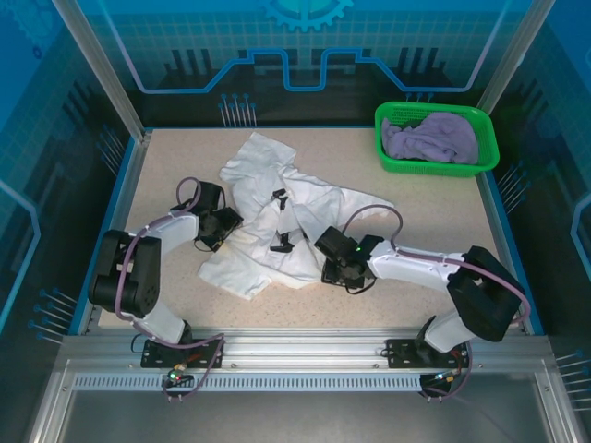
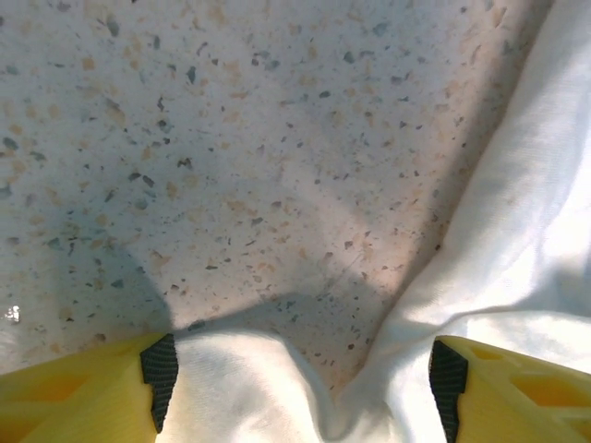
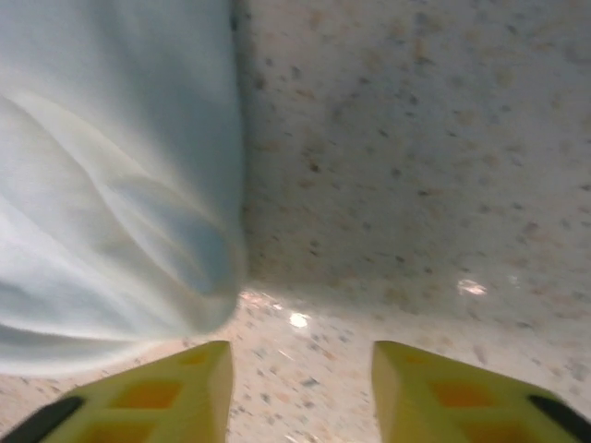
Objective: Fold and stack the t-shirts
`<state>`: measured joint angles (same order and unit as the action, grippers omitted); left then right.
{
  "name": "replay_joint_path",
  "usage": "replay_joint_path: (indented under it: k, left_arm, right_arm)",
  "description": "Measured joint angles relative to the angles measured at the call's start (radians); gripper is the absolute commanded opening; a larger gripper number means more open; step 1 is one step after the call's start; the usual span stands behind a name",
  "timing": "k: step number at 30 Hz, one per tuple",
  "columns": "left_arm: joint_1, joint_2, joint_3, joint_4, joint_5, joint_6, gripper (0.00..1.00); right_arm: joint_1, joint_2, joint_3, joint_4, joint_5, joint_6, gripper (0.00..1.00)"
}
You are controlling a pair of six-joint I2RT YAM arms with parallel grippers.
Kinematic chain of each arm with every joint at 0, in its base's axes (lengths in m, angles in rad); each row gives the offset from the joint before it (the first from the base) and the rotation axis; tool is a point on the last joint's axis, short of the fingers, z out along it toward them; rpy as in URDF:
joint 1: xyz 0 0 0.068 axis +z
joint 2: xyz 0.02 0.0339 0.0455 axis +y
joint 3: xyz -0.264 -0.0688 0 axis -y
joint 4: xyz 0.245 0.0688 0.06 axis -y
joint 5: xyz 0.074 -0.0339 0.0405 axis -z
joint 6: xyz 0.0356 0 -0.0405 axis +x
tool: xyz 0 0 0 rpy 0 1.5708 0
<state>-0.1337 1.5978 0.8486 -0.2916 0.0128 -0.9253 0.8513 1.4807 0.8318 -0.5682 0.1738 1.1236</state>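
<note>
A white t-shirt [image 1: 277, 217] with small black prints lies crumpled in the middle of the table. A pale lavender t-shirt [image 1: 431, 138] sits bunched in the green basket [image 1: 397, 162]. My left gripper [image 1: 227, 224] is at the white shirt's left edge. In the left wrist view it [image 2: 305, 383] stands open, and a fold of white cloth [image 2: 517, 231] lies loose between the fingers [image 2: 159, 369]. My right gripper [image 1: 328, 260] is at the shirt's lower right edge. In the right wrist view it [image 3: 300, 388] is open over bare table, with the cloth [image 3: 111, 185] just to the left.
The speckled table [image 1: 434, 217] has a raised blue rim on its sides. The green basket stands in the back right corner. Bare tabletop lies to the right of the white shirt and along the front edge.
</note>
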Motion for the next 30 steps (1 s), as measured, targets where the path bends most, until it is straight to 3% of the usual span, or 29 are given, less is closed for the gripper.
replay_joint_path:
  k: [2,8,11,14,22,30]
  left_arm:
    - [-0.027,-0.018,0.019,-0.03,-0.023,0.033,0.8]
    - [-0.145,-0.008,0.25,-0.161,-0.077,0.177,0.81]
    - [-0.185,0.043,0.387,-0.203,-0.088,0.248,0.82]
    - [-0.195,0.127,0.491,-0.238,-0.083,0.288,0.82]
    - [-0.195,0.337,0.59,-0.281,0.001,0.296,0.74]
    - [-0.2,0.406,0.665,-0.29,0.013,0.289,0.64]
  right_arm:
    - [-0.011,-0.038,0.013,-0.015,0.023,-0.002,0.66]
    - [-0.157,-0.107,0.143,-0.029,0.032,-0.087,0.62]
    - [-0.262,-0.061,0.22,-0.028,0.008,-0.153,0.61]
    - [-0.297,0.053,0.342,-0.048,-0.01,-0.225,0.57]
    - [-0.234,0.43,0.689,-0.131,-0.017,-0.388,0.47]
    - [-0.131,0.652,0.927,-0.241,0.059,-0.478,0.47]
